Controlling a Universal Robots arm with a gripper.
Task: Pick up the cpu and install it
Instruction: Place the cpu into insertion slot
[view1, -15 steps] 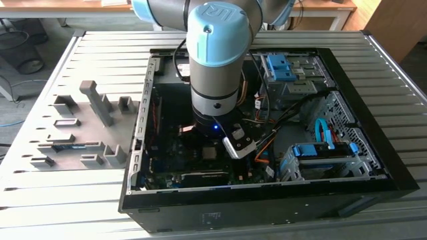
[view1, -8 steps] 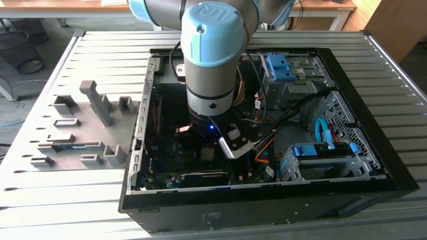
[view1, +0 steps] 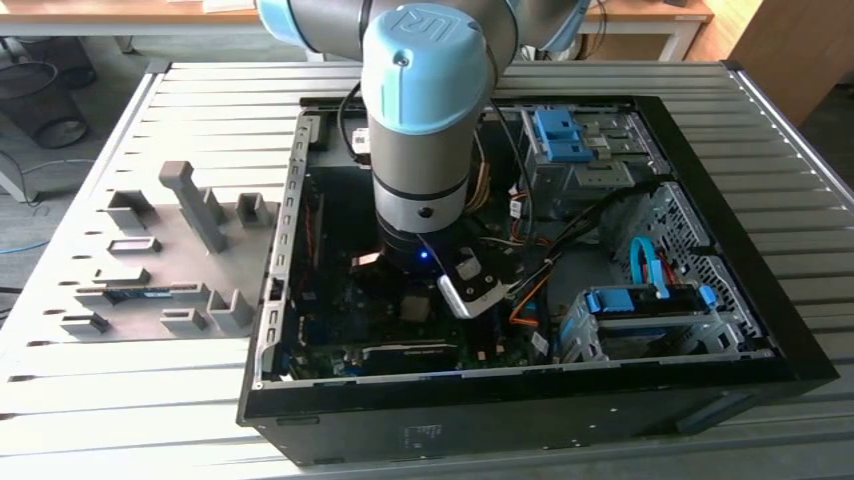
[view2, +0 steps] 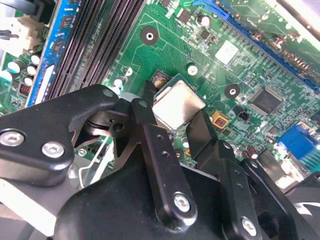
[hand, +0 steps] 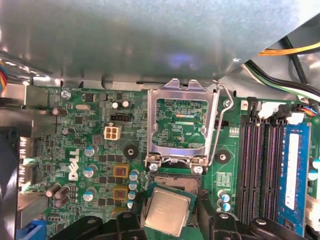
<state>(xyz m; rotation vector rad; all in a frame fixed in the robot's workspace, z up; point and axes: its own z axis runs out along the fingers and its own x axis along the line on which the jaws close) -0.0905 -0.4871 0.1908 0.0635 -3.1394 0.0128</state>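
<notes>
The cpu (view2: 177, 104), a small square chip with a dull silver top, sits between my gripper's (view2: 172, 107) two black fingers (view2: 152, 132), which close against its opposite edges. In the first wrist view the cpu (hand: 167, 212) hangs slightly tilted just over the motherboard socket (hand: 175, 184), beside the raised metal load plate (hand: 182, 122) and its lever. In the exterior view the arm reaches down into the open computer case (view1: 747, 330), with the gripper (view1: 415, 300) low over the motherboard.
Black memory slots (hand: 260, 165) and a blue memory stick (hand: 292, 175) lie beside the socket. Loose cables (view1: 574, 240) and blue drive bays (view1: 641, 300) crowd the case at the exterior view's right. A grey fixture plate with blocks (view1: 160, 260) lies at its left.
</notes>
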